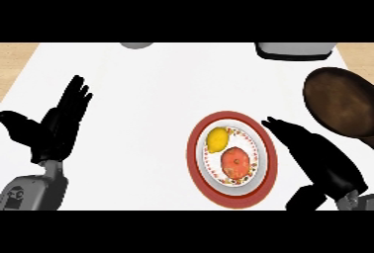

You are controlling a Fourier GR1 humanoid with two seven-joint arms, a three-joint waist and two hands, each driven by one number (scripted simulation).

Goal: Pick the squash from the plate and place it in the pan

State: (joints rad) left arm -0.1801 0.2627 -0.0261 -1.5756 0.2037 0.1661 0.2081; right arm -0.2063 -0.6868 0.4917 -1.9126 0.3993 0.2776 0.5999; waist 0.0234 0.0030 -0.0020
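A red-rimmed plate point(201, 170) lies on the white counter, right of centre. On it sit a yellow lemon-like fruit point(217, 139) and, just below it, a round orange squash point(236, 162). A dark brown pan point(340, 102) rests at the right edge, behind the plate. My right hand point(315, 155) hovers just right of the plate, fingers straight and pointing up-left, holding nothing. My left hand point(57, 126) rests open at the far left, fingers up.
A grey and black appliance point(296, 49) stands at the back right. A grey rounded object point(136, 45) peeks in at the back edge. Wooden strips border the counter at both far corners.
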